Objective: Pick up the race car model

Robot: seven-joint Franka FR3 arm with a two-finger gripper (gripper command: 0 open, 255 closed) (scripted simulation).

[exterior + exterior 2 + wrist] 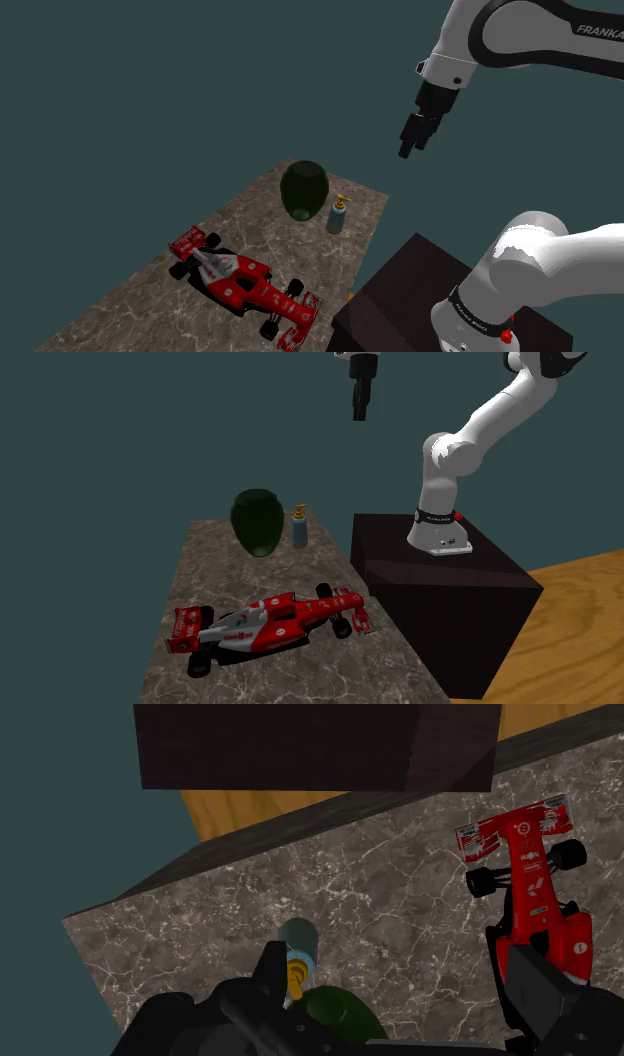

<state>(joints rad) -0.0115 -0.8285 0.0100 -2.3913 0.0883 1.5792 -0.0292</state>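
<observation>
The red and white race car model (245,285) lies on the marbled stone tabletop (150,310), near the edge by the stand. It lies lengthwise across the near part of the top (230,572) in the second exterior view, where the car (270,622) has its wings at both ends. My black gripper (408,148) hangs high above the table's far end, well away from the car. In the second exterior view the gripper (360,407) is above the bottle. In the wrist view my gripper (396,962) is open and holds nothing; the car (535,904) lies partly behind one finger (540,994).
A dark green vase (304,192) and a small blue pump bottle (338,215) stand at the table's far end, roughly under the gripper. The dark box stand (440,592) adjoins the table's side. Wooden floor (580,622) lies beyond it.
</observation>
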